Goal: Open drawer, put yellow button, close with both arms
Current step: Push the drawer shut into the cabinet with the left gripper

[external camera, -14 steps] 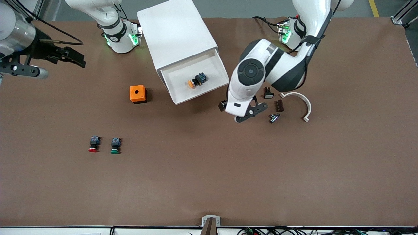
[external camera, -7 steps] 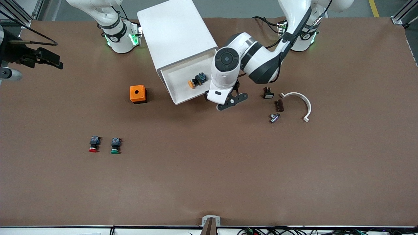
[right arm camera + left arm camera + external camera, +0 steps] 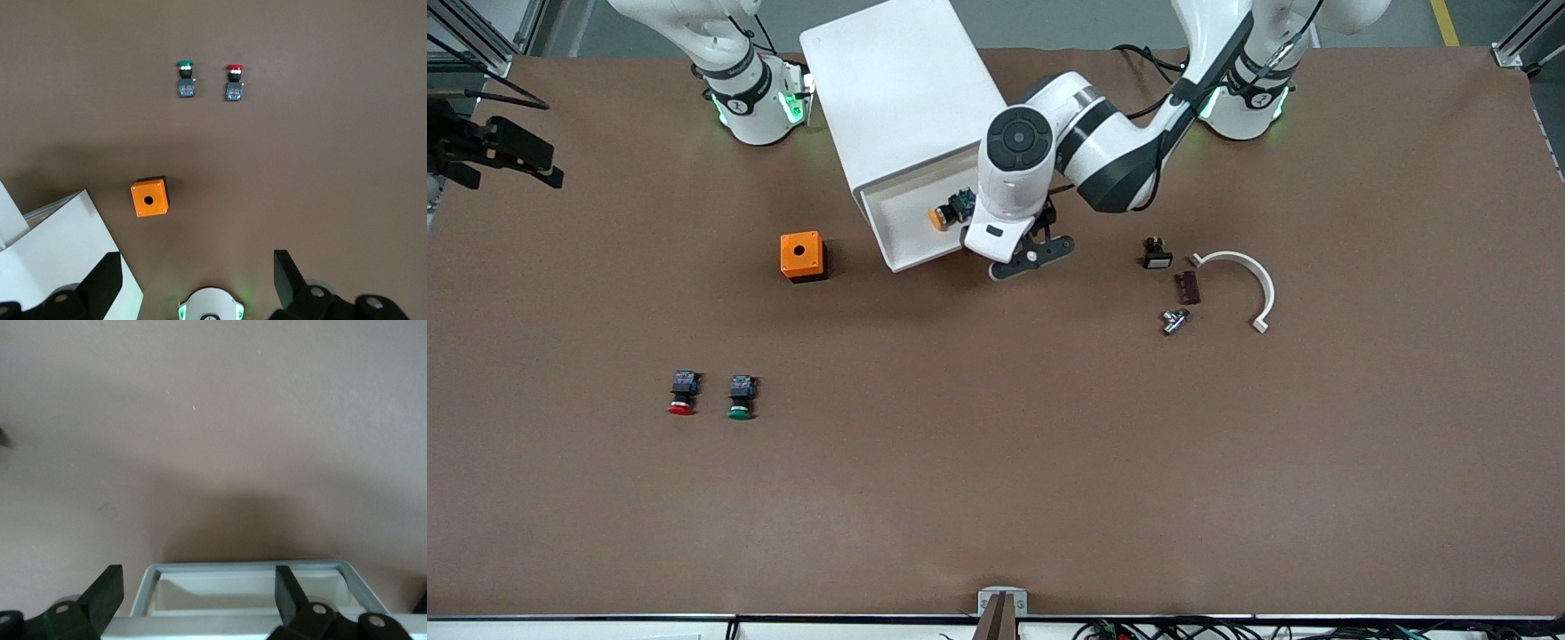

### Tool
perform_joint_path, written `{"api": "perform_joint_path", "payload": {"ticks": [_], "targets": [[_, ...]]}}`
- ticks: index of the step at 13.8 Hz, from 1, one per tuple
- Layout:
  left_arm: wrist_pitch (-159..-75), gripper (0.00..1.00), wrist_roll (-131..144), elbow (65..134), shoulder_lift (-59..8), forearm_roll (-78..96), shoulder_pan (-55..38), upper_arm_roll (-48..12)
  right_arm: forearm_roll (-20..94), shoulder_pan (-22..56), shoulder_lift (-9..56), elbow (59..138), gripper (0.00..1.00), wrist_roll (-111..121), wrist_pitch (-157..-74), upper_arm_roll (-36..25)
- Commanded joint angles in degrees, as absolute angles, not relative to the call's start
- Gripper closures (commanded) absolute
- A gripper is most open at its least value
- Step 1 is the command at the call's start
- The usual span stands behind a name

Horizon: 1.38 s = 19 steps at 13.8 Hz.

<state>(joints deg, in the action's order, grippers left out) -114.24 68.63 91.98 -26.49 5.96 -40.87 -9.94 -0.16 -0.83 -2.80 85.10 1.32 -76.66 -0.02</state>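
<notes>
Yellow-orange capped yellow button [image 3: 944,214], black-bodied, lies in the open drawer [image 3: 898,231].

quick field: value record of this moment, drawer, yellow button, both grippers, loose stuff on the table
drawer: partly open, sticking out of the white cabinet
yellow button: lying in the drawer, on its side
left gripper: open, at the drawer's front edge
right gripper: open, raised at the right arm's end of the table, waiting
orange box: beside the cabinet, toward the right arm's end
red button and green button: side by side, nearer the front camera than the orange box
</notes>
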Motion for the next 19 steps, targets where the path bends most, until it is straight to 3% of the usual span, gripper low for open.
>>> {"api": "perform_joint_path", "payload": {"ticks": [1,14,19], "targets": [[-116.9,0.0,71.6,93.2,-26.7,7.1,-45.2,-9.9,-0.3,-3.8,-2.7,84.9,0.0,3.4,-77.8,1.0],[-116.6,0.0,75.0,96.6,-25.2,10.9,-45.6,-15.8,-1.1,-3.9,-2.0,84.8,0.0,2.5,-78.6,1.1],[-111.8,0.0,75.6,95.9,-24.6,10.7,-44.8,-16.1,-0.9,-3.9,-1.9,84.8,0.0,2.5,-79.0,1.1]]}}
